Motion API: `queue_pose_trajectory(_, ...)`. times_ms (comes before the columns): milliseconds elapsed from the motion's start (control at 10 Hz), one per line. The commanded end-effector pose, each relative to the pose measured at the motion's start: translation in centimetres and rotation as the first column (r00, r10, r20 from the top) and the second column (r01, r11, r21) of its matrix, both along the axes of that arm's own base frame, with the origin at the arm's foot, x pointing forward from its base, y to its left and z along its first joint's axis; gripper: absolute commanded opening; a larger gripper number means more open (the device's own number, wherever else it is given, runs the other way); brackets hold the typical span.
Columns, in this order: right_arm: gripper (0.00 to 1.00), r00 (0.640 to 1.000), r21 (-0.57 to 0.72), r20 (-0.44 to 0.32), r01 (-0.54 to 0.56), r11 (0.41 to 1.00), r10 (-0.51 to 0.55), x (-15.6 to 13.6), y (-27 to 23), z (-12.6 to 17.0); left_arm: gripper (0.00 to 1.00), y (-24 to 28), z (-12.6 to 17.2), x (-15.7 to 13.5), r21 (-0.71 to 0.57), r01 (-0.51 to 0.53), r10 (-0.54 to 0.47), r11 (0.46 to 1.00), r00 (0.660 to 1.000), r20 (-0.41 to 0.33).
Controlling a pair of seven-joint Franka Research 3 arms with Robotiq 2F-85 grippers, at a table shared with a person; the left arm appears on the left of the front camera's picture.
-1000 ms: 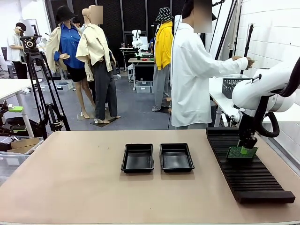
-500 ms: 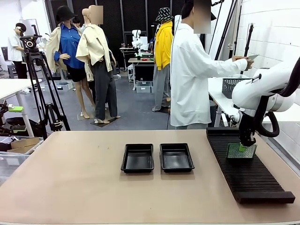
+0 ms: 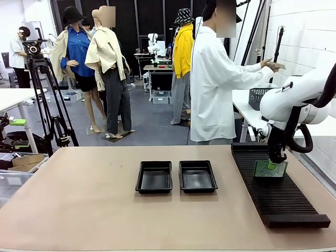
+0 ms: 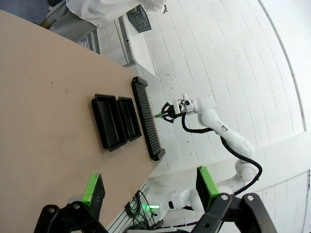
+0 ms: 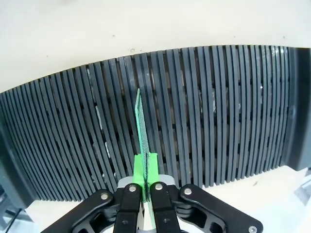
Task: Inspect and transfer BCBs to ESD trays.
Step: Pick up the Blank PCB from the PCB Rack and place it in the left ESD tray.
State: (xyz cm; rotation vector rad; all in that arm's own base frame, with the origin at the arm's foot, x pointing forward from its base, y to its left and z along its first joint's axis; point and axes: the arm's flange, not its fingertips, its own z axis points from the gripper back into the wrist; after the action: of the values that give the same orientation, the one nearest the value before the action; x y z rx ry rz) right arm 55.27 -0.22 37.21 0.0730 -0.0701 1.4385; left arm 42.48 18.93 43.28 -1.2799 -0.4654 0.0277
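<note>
Tan table [image 3: 79, 199]
One black tray [image 3: 154, 177] sat just beside another tray [image 3: 197, 176]; a long black rack [image 3: 278, 194] lay at the right.

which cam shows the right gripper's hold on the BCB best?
Right wrist view: the right gripper is shut on an edge of the BCB, seen edge-on, upright on the rack. Front view shows the board's face, the grip small. Left wrist view: a distant speck.
</note>
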Motion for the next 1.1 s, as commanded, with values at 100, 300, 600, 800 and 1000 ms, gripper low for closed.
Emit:
queue_pose_trajectory(100, 0.00, 0.997, 0.019, -0.073, 0.040, 0.999, -0.038, -0.3, 0.8, 3.4, 1.00, 0.0, 0.3, -0.1, 0.002, -0.011, 0.011, 1.000, 1.000, -0.009)
queue_pose_trajectory(300, 0.00, 0.997, 0.033, -0.034, 0.073, 0.997, -0.072, -1.1, 1.9, 6.4, 1.00, 0.0, 0.3, -0.1, 0.002, -0.011, 0.011, 1.000, 1.000, -0.009)
queue_pose_trajectory(600, 0.00, 0.992, 0.029, 0.025, 0.125, 0.992, -0.126, -2.4, 3.6, 9.1, 1.00, 0.0, 0.3, -0.1, 0.002, -0.011, 0.011, 1.000, 1.000, -0.009)
queue_pose_trajectory(800, 0.00, 0.979, 0.057, 0.051, 0.195, 0.979, -0.198, -3.1, 4.7, 10.4, 1.00, 0.0, 0.3, -0.1, 0.002, -0.011, 0.011, 1.000, 1.000, -0.009)
queue_pose_trajectory(1000, 0.00, 0.950, 0.078, 0.073, 0.297, 0.952, -0.302, -3.4, 5.2, 10.9, 1.00, 0.0, 0.3, -0.1, 0.002, -0.011, 0.011, 1.000, 1.000, -0.009)
